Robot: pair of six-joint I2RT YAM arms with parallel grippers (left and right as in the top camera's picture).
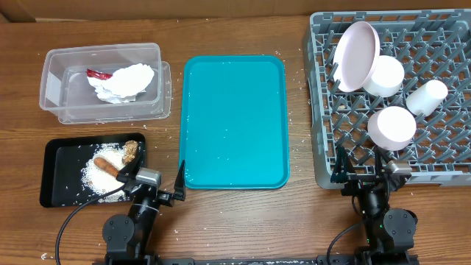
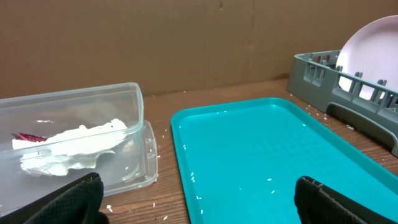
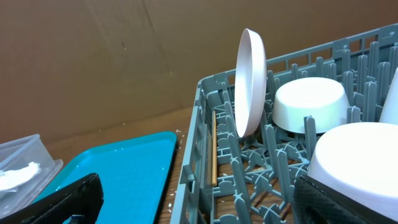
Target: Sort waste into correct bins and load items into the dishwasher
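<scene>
A staged robot test bench, more lab than kitchen; a wooden table (image 1: pixel 243 221) fills the overhead view; two robot arms are mounted at its lower edge, the left arm (image 1: pixel 132 224) at lower left, the right arm (image 1: pixel 383 221) at lower right, with black cables (image 1: pixel 73 213) trailing beside them; brown cardboard (image 2: pixel 155 43) closes the background of both wrist views; a grey rack (image 1: pixel 441 177) at upper right, a teal tray (image 1: pixel 234 121) at centre and a clear tub (image 1: pixel 103 50) at upper left lie set out like props.

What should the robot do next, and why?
Probably just rest: plate, bowls and cup sit in the grey rack, napkin and wrapper in the clear tub, rice and carrot stick in the black tray; left gripper and right gripper hang open, empty.
</scene>
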